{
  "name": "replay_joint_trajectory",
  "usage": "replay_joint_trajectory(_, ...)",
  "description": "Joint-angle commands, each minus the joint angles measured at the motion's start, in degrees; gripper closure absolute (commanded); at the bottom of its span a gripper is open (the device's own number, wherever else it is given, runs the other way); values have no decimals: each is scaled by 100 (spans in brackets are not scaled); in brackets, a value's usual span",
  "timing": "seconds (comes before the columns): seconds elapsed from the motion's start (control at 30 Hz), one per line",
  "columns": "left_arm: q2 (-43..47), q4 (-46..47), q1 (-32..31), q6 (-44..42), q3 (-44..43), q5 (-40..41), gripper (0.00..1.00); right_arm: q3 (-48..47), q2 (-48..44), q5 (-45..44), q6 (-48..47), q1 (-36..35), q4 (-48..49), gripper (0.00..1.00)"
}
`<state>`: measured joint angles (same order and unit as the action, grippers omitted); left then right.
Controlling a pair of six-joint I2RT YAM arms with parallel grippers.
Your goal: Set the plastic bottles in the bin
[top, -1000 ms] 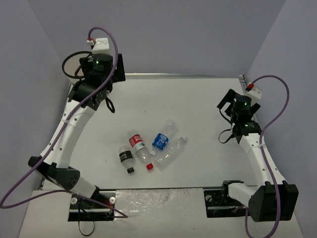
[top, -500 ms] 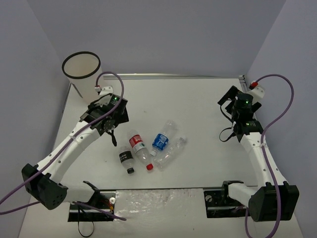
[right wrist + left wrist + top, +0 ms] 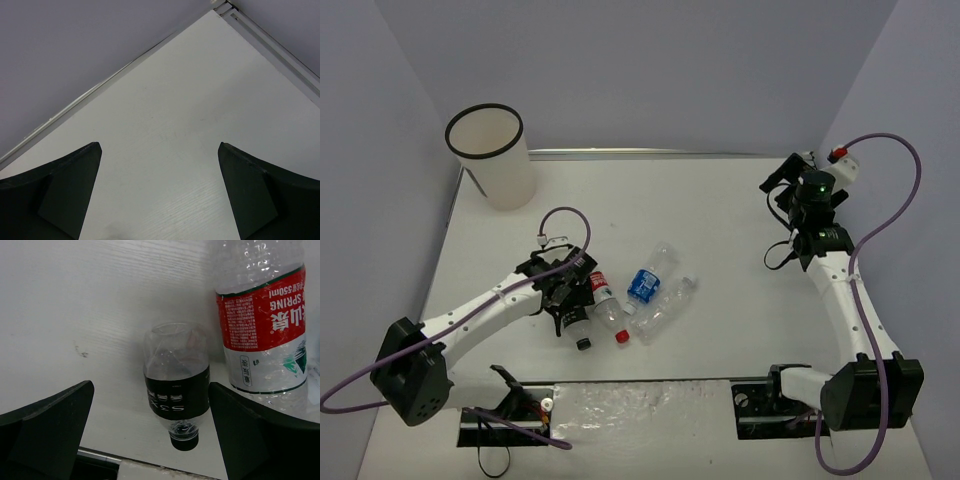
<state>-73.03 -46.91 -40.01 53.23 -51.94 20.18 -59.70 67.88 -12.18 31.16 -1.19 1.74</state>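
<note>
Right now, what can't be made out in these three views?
- Bin contents: top external view, its own wall hides the bottom.
- Black-labelled bottle: top external view, left gripper covers part of it.
- Red-labelled bottle: left wrist view, frame edge and a gripper finger hide its ends.
- Right wrist view: shows only table, no bottles.

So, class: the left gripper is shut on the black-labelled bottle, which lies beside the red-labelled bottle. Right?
No: the left gripper is open, one finger either side of the black-labelled bottle without touching it. That bottle does lie beside the red-labelled bottle. The left wrist view shows this.
</note>
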Motion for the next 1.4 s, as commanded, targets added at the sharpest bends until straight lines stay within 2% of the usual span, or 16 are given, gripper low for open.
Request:
replay_joint_trajectory(0.0, 181, 1017, 11, 310, 264, -490, 3, -387, 290, 336, 97, -108, 494, 0)
replay_joint_trajectory(0.13, 7, 1302, 67, 389, 517, -426, 3, 4, 352, 930, 201, -240, 1155, 0)
replay_joint_trajectory(0.27, -246, 1721, 146, 385, 784, -782, 3, 225, 300, 956, 195, -295, 1330, 0)
replay_joint_trajectory(0.4, -424, 1534, 226, 535, 827, -784, 7, 324, 152, 890, 134, -303, 1348, 0)
replay_joint_trajectory(0.57, -121, 937, 239, 902, 904, -448, 39, 417, 85, 823, 84, -303, 1364, 0)
replay_joint_trajectory(0.8, 1003, 253, 258, 967, 702, 168, 72, 424, 177, 845, 30, -311, 1373, 0)
replay_joint_trajectory(0.97, 1198, 203, 386, 495, -230, 1020, 73, 448, 281, 940, -34, -320, 1367, 0)
replay_joint_trajectory(1.03, 1065, 271, 686, 98, -882, 1131, 73, 460, 294, 921, -83, -320, 1366, 0)
replay_joint_trajectory(1.13, 708, 550, 1210, -344, -1794, 1055, 74, 473, 278, 915, -123, -316, 1368, 0)
replay_joint_trajectory(1.23, 247, 1247, 1639, -839, -2422, 800, 75, 575, 154, 738, -149, -320, 1419, 0)
replay_joint_trajectory(1.33, -178, 1380, 2087, -1125, -3209, 649, 74, 620, 97, 502, -273, -320, 1496, 0)
replay_joint_trajectory(1.37, -383, 1558, 2426, -1356, -3589, 586, 74, 588, 113, 481, -332, -320, 1496, 0)
